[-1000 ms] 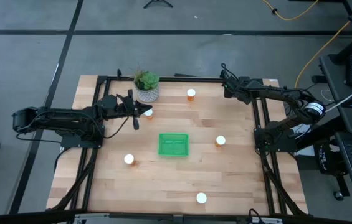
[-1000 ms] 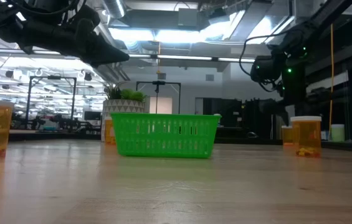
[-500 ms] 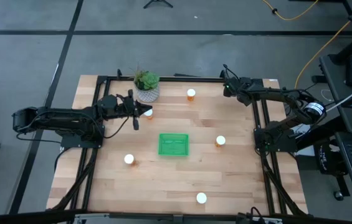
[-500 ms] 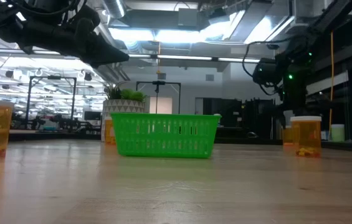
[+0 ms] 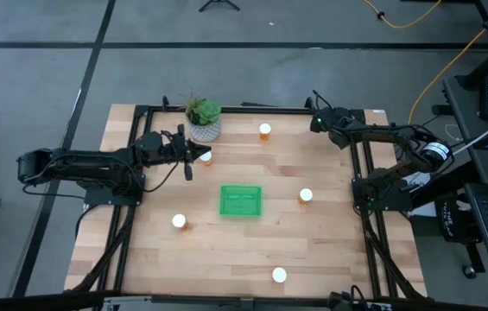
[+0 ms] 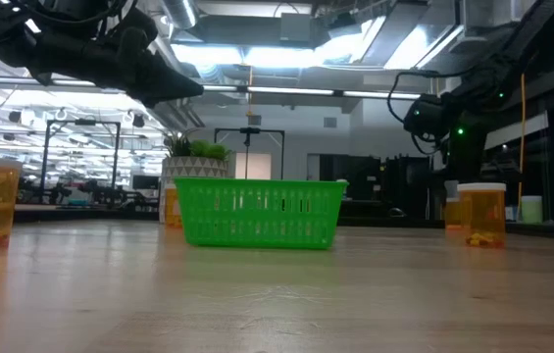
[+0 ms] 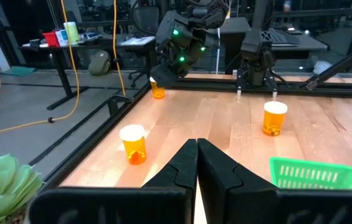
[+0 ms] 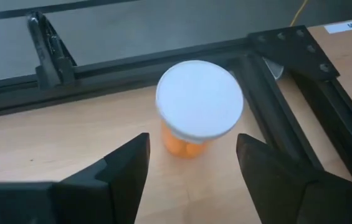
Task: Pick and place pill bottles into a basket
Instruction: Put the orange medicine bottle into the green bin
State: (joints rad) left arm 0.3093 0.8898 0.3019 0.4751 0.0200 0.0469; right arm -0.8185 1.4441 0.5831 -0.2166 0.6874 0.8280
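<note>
The green basket (image 5: 240, 200) stands mid-table. Orange pill bottles with white caps stand on their bases around it: one (image 5: 264, 130) at the far side, one (image 5: 305, 196) right of the basket, one (image 5: 178, 221) at the near left, one (image 5: 279, 276) at the near edge, one (image 5: 205, 157) by the plant. My left gripper (image 5: 193, 158) is shut and empty, high above the table (image 6: 193, 90), beside that bottle. My right gripper (image 5: 317, 121) is open above a bottle (image 8: 199, 99) in the far right corner; its fingers (image 8: 123, 168) stand on either side without touching.
A potted plant (image 5: 202, 117) in a white patterned pot stands at the far left, close to my left gripper. The black frame rails (image 8: 275, 118) run right beside the corner bottle. Bare wood (image 5: 226, 250) lies between the basket and the near edge.
My right gripper has gone a little toward the table's right edge and down, over the corner bottle. My left arm has kept still.
</note>
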